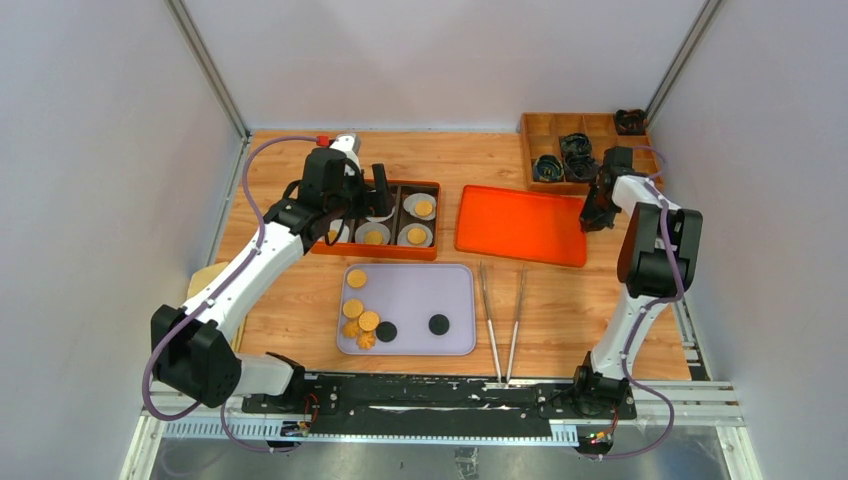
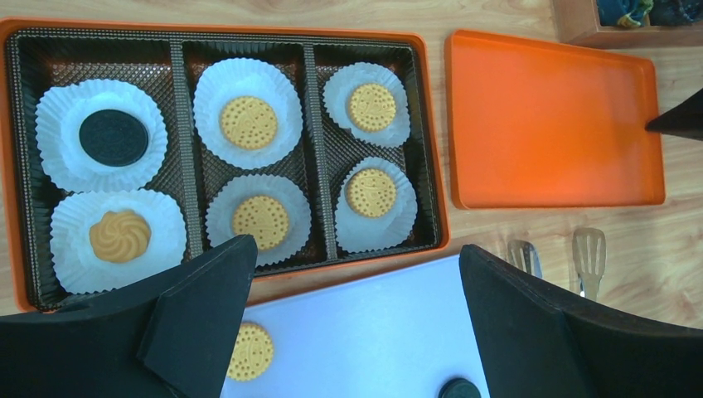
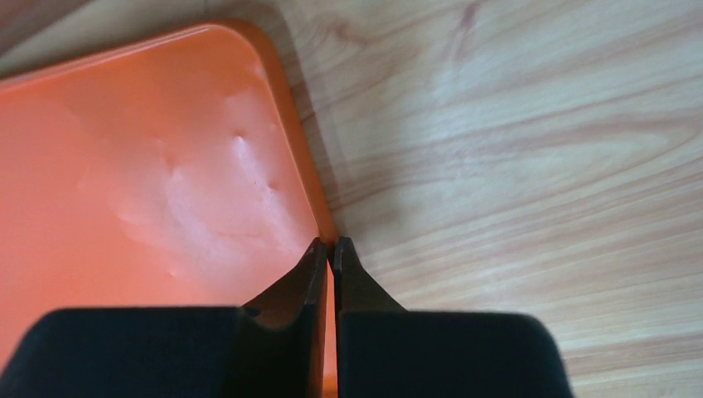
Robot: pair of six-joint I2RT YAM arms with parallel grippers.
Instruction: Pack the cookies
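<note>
Six cookies lie in white paper cups inside the orange box (image 2: 437, 217): a black one (image 2: 113, 137), a brown swirl (image 2: 120, 235) and several golden ones (image 2: 248, 122). More golden cookies (image 1: 356, 278) and two black cookies (image 1: 438, 324) lie loose on the lavender tray (image 1: 420, 290). My left gripper (image 2: 356, 249) hangs open over the box's near edge, nothing between its fingers. My right gripper (image 3: 332, 245) is shut on the right rim of the flat orange lid (image 3: 149, 149), with the rim pinched between the fingertips.
Metal tongs (image 1: 505, 320) lie on the wood right of the lavender tray. A wooden compartment box (image 1: 580, 140) with dark items stands at the back right, just behind the right arm. The orange lid (image 1: 520, 225) lies between the box and the right gripper.
</note>
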